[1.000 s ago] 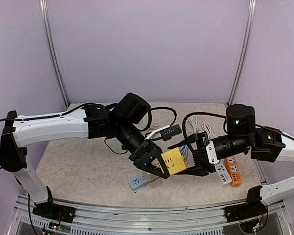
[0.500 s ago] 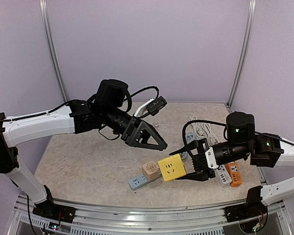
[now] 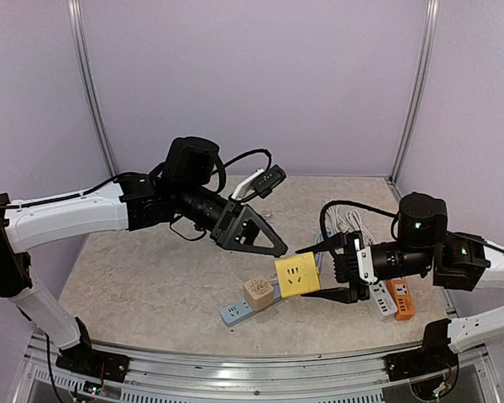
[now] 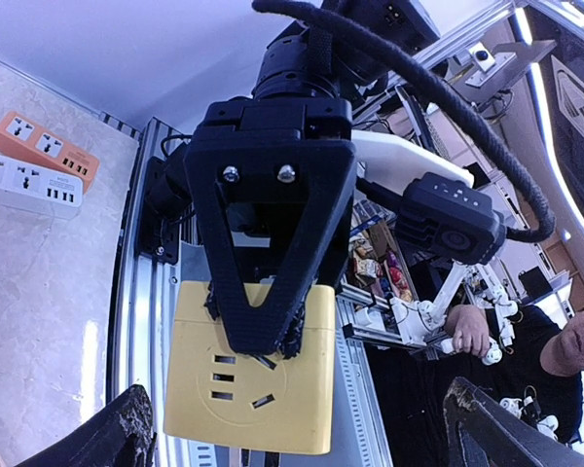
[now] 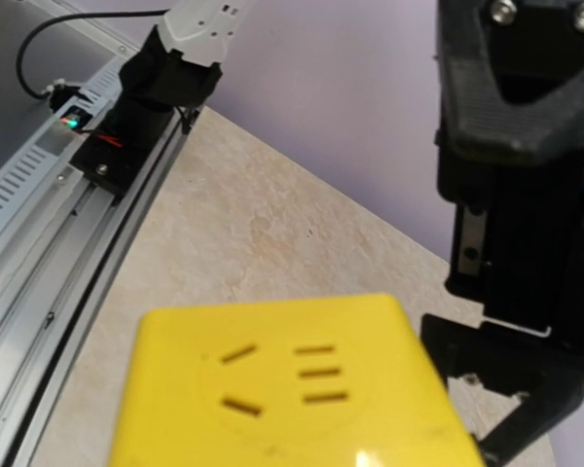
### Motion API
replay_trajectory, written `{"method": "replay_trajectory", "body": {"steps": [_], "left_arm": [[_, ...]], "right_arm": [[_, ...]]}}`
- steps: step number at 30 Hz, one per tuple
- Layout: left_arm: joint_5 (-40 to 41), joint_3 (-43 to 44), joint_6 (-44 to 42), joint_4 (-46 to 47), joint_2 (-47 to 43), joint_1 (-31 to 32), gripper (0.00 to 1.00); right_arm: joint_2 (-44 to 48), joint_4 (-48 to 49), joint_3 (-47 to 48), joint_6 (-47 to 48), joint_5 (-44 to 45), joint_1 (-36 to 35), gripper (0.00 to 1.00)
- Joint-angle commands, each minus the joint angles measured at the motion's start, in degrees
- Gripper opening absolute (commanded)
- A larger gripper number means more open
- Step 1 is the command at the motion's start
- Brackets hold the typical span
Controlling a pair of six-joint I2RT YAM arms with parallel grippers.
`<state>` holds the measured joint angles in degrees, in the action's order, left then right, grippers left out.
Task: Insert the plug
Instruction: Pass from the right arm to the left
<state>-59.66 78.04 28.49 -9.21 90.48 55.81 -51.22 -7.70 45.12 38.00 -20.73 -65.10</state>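
Only the right end effector (image 3: pixel 309 275) is loaded: its fingers are set partway closed on two opposite sides of the yellow plug block (image 3: pixel 294 275), which is gripped with its slotted face turned toward the overhead camera (the slots are plainest in the right wrist view). The block is held high over the counter (image 3: pixel 134 277), in the overhead view just beside a beige cube (image 3: pixel 258 290) that stands on a grey power strip (image 3: pixel 235 313) near the front edge; the block touches neither of them. The left end effector (image 3: pixel 270 245) is spread wide and nothing is held in it. It is raised above the counter, up and to the left of the block and apart from it, with its fingers aimed down toward the block. Behind the right end effector, a white power strip (image 3: pixel 380 300) and an orange power strip (image 3: pixel 401 299) are laid side by side on the counter, and a coil of white cable (image 3: pixel 344 220) is seen farther back.
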Motion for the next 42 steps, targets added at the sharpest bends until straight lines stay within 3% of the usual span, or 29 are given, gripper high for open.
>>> {"method": "replay_trajectory", "body": {"steps": [1, 6, 10, 15, 22, 32, 42], "left_arm": [[1.9, -0.3, 0.1, 1.0, 0.2, 0.2, 0.99], [4.0, -0.3, -0.5, -0.1, -0.2, 0.2, 0.99], [12.1, -1.3, -2.8, -1.3, -2.0, 0.2, 0.99], [21.1, -4.7, -8.6, 0.3, -8.1, 0.5, 0.99], [23.5, -5.7, -19.7, -2.2, -14.0, 2.7, 0.99], [27.9, 1.3, -28.3, -11.8, -9.4, 7.0, 0.99], [29.6, 3.2, -30.6, -12.3, -6.4, 9.2, 0.99]], "right_arm": [[0.8, 3.9, -0.4, -2.6, 2.6, -0.5, 0.00], [1.1, 6.6, -1.0, -5.7, 4.3, -0.5, 0.00], [1.6, 7.6, -1.4, -8.9, 4.9, -0.5, 0.00], [1.5, 7.5, -1.2, -16.0, 8.4, -0.5, 0.00], [1.4, 8.7, -0.1, -28.1, 12.6, -0.5, 0.00], [1.1, 10.2, 0.9, -40.0, 9.0, -0.4, 0.00], [1.1, 13.5, 0.1, -44.6, 5.9, -0.4, 0.00]]}}
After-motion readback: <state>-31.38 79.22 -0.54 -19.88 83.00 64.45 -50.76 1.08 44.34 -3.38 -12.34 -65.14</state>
